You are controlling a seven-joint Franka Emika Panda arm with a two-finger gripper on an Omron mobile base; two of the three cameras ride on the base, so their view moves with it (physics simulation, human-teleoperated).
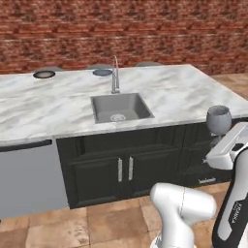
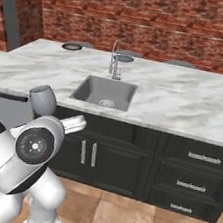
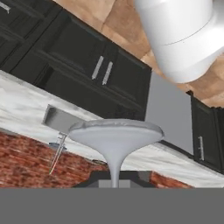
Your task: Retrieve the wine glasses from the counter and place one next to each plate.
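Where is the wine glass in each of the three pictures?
Left base view: the wine glass is at the right edge, above the white arm, upright.
Right base view: it is at the left, its bowl just above the arm's round joint.
Hand view: it is at the bottom centre, shown upside down, stem held in the end effector.
Shared landmark: the faucet at the sink.

Arm (image 1: 232, 203) raised; pincer (image 3: 114, 178) closed round glass stem (image 3: 114, 168).
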